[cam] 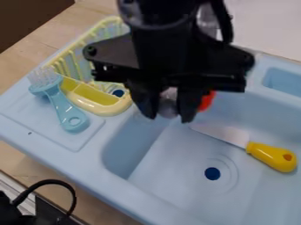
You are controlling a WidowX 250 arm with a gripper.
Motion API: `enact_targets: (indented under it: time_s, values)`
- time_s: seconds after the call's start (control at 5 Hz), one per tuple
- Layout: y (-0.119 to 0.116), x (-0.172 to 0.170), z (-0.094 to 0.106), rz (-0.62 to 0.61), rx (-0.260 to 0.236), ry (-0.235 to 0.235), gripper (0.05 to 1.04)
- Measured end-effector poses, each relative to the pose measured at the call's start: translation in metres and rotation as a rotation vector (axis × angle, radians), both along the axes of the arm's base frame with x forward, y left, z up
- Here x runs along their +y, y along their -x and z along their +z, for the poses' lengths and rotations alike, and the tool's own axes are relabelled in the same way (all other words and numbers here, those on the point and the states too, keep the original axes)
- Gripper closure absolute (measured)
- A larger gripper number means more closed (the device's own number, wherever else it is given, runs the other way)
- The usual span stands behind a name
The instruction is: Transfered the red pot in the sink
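Black claw over the sink's rim

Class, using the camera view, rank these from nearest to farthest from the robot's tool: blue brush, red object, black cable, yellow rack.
From the tool:
1. Red object, just beside it, picture's right.
2. Yellow rack, to the left.
3. Blue brush, farther left, on the sink's ledge.
4. Black cable, lower left corner.
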State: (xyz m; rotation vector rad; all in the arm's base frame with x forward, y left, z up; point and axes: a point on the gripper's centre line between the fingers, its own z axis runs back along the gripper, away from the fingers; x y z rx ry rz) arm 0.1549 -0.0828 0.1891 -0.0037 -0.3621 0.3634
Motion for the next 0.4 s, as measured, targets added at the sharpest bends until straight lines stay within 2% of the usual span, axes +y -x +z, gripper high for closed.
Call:
enact_targets:
  time_s: [0.4]
  values:
    - [0.0121, -0.0094, -0.0083, -0.034, 0.023, 0.002, 0.748]
